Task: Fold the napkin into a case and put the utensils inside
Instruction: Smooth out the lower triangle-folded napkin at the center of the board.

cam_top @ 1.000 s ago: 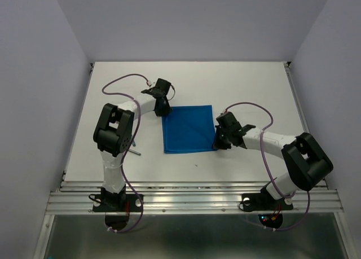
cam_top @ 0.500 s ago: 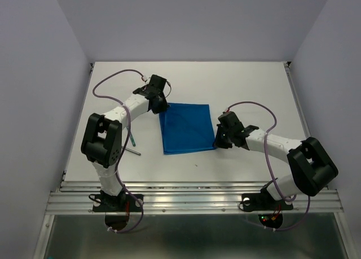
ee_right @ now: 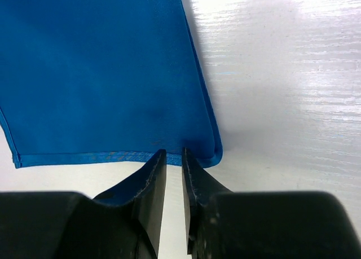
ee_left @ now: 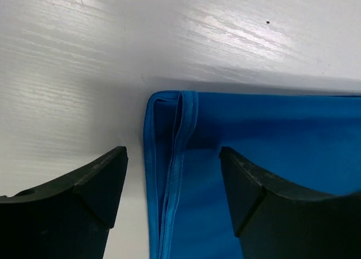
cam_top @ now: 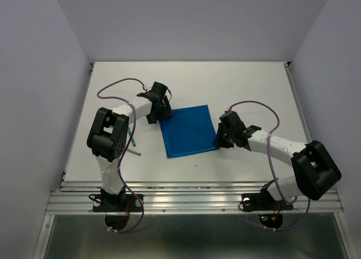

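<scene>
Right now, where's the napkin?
Top view: the napkin lies flat on the table between the arms, the left gripper straddling its far-left corner, the right gripper at its near-right corner.

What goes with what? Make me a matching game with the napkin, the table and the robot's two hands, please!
Things:
1. napkin
2. left hand
3. right hand
4. table

Match with:
A. white
B. fingers wide apart
C. bright blue
D. fingers almost closed

Pairs: 1-C, 2-B, 3-D, 4-A
</scene>
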{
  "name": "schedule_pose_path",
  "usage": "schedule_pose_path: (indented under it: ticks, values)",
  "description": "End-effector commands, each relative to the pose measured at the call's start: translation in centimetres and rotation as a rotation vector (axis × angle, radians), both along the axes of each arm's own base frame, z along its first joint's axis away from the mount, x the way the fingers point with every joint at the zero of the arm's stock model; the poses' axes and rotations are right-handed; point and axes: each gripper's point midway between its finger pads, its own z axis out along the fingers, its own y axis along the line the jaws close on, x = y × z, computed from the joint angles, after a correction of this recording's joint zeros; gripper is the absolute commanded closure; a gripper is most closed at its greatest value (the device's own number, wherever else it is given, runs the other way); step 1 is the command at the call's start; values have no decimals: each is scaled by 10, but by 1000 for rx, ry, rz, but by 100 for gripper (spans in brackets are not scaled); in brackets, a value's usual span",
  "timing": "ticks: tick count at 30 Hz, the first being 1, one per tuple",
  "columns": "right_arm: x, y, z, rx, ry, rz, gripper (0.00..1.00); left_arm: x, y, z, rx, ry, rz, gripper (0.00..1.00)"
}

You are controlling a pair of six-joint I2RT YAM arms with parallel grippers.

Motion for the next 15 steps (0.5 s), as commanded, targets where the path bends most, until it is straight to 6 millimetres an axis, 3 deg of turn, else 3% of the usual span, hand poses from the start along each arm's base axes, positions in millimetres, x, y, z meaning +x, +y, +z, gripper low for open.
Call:
schedule_pose_path:
  ticks: [1, 8, 15]
  values:
    - [7, -2, 10, -1, -34, -23, 76, 5, 8, 24, -6, -71, 33, 23]
    - [8, 0, 12, 2, -32, -18, 75, 13, 8, 17, -15, -77, 58, 46]
    - [5, -1, 12, 4, -27, -15, 75, 19, 11, 12, -45, -106, 96, 47]
